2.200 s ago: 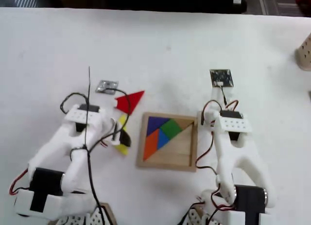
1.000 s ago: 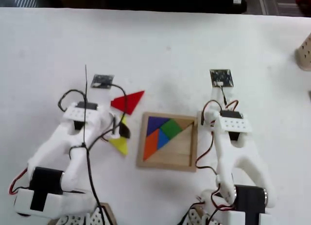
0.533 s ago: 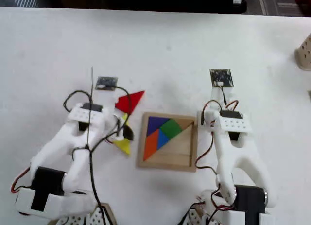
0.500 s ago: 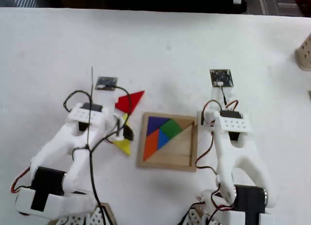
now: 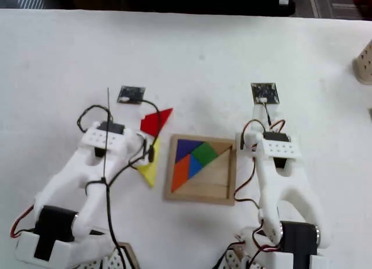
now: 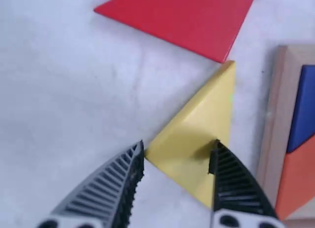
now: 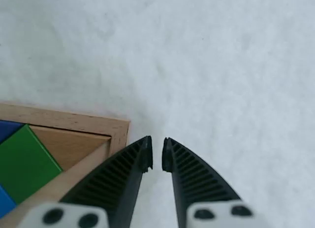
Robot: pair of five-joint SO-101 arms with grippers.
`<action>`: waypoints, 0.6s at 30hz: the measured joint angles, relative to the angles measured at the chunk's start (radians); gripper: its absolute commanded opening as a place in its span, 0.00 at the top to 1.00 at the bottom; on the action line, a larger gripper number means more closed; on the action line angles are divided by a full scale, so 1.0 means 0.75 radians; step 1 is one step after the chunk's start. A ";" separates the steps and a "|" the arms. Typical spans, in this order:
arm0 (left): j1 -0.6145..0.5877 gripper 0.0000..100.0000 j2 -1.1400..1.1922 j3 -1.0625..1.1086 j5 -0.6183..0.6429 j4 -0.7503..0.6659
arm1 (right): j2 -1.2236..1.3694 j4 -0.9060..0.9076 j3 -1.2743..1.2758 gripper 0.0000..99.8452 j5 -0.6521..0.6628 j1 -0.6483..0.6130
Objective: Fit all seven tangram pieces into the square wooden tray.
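The square wooden tray (image 5: 199, 196) lies between the two arms and holds blue (image 5: 185, 148), green (image 5: 204, 153) and orange (image 5: 181, 171) pieces plus pale wooden ones. A red triangle (image 5: 156, 122) and a yellow triangle (image 5: 150, 164) lie flat on the table left of the tray. My left gripper (image 6: 176, 153) is open and low over the yellow triangle (image 6: 197, 132), one finger at its corner and the other over its face. The red triangle (image 6: 182, 18) lies just beyond. My right gripper (image 7: 156, 150) is shut on nothing, just off the tray's far right corner (image 7: 74, 123).
A pale perforated object (image 5: 364, 63) stands at the table's right edge. Black and red cables (image 5: 107, 164) hang over the left arm. The white table stretches wide beyond both arms, up to its far edge.
The left arm has swung slightly toward the tray. The yellow triangle now lies nearer the tray's left rim and shows more fully. The right arm has stayed still.
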 measured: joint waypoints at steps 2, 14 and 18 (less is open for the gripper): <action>0.000 0.80 0.000 -0.002 0.000 0.000 | 0.000 0.000 0.000 0.96 0.000 0.000; 0.133 0.93 0.031 -0.100 -0.002 0.149 | 0.000 0.000 0.000 0.95 0.000 0.000; 0.174 0.94 0.029 -0.104 -0.002 0.178 | 0.000 0.000 0.000 0.95 0.000 0.000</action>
